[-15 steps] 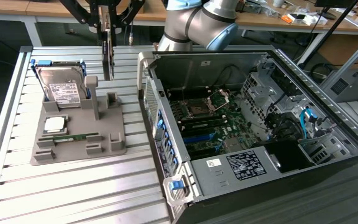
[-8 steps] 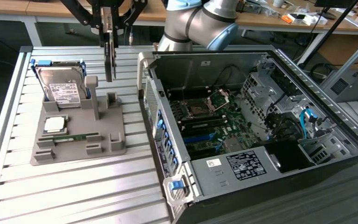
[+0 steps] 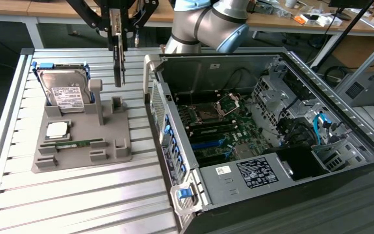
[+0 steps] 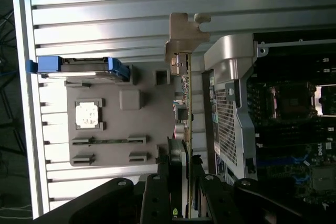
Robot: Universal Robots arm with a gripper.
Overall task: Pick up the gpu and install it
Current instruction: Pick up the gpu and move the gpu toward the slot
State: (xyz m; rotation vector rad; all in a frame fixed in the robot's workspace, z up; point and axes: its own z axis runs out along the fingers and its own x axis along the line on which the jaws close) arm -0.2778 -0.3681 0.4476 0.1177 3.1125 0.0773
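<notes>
— Green board on edge, pale bracket at its far end: is that the gpu (image 3: pixel 117 66) we see in the air?

— We think so. The gripper (image 3: pixel 117 30) is clamped on the card's upper end, and the gpu hangs straight down from it, upright, clear of the grey holder (image 3: pixel 76 158) below.

— Where over the bench (image 3: pixel 76 204)?

— Toward the bench's far edge, above the holder's side that faces the open computer case (image 3: pixel 252 122). From the wrist view we see the gpu (image 4: pixel 185 108) edge-on, running along that side of the holder, between it and the case's perforated wall. Its bracket (image 4: pixel 185 38) sits at the end nearest the bench's far edge.

— And the fingers (image 4: pixel 157 192)?

— We see one dark finger on each side of the card, pressed against it.

— What sits in the holder?

— We count a hard drive (image 3: pixel 66 90) standing upright at the holder's far corner, on the exterior view's left, a processor (image 3: pixel 57 129) lying flat near the middle, and a memory stick (image 3: pixel 76 144) in a slot toward the holder's near edge.
</notes>
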